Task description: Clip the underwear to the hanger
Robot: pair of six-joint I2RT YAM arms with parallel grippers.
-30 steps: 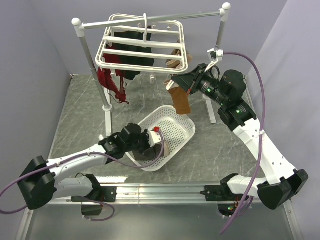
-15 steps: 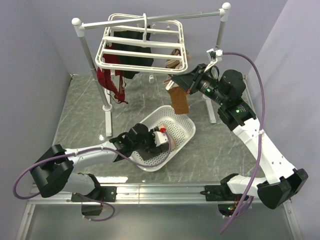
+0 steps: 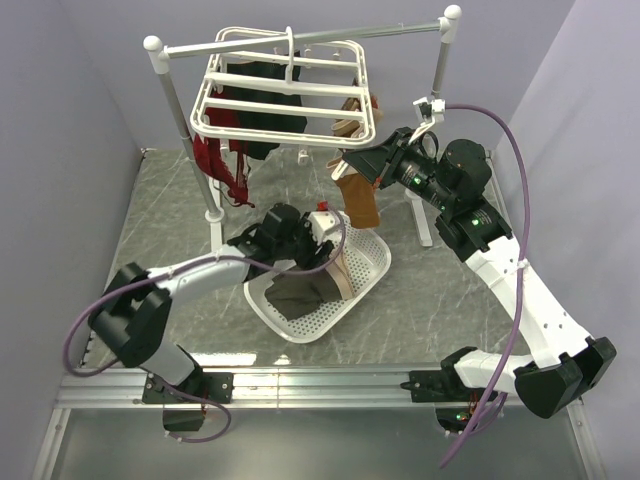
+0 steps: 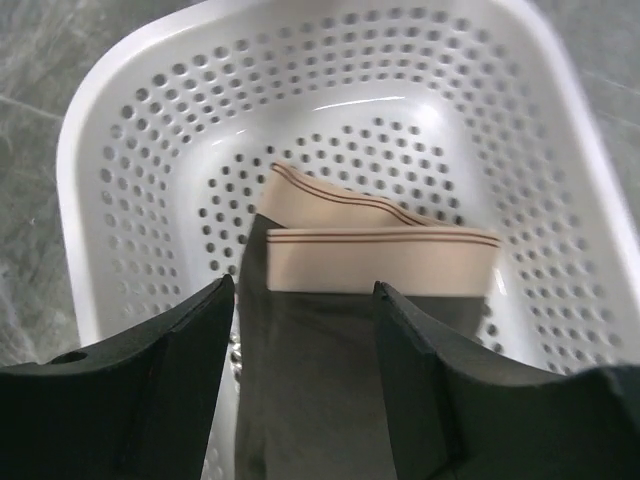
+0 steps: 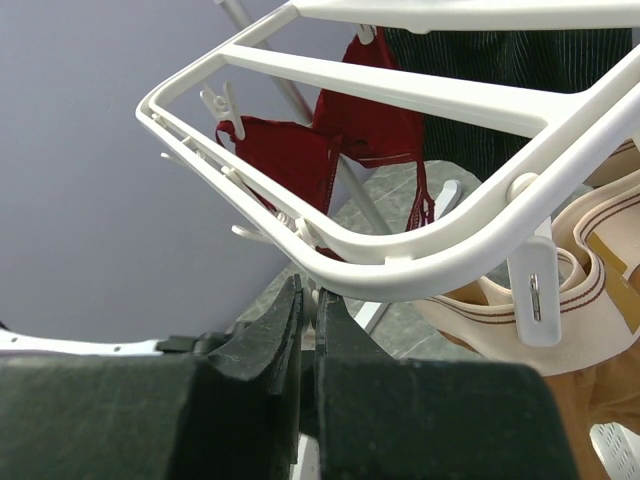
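Top view: left gripper (image 3: 325,240) hangs over the white basket (image 3: 372,262). The underwear (image 3: 300,292) lies inside the basket, dark cloth with the pale waistband on its right side. Right gripper (image 3: 345,160) is up at the near right corner of the hanger (image 3: 285,105), beside an orange-brown garment (image 3: 362,205).

Left wrist: fingers (image 4: 190,340) are spread well apart and grip nothing. The underwear lies on the basket floor below, showing between them.

Right wrist: jaws are pressed together with nothing seen between them, tips just under the hanger rim. A red garment (image 5: 290,160) hangs behind.
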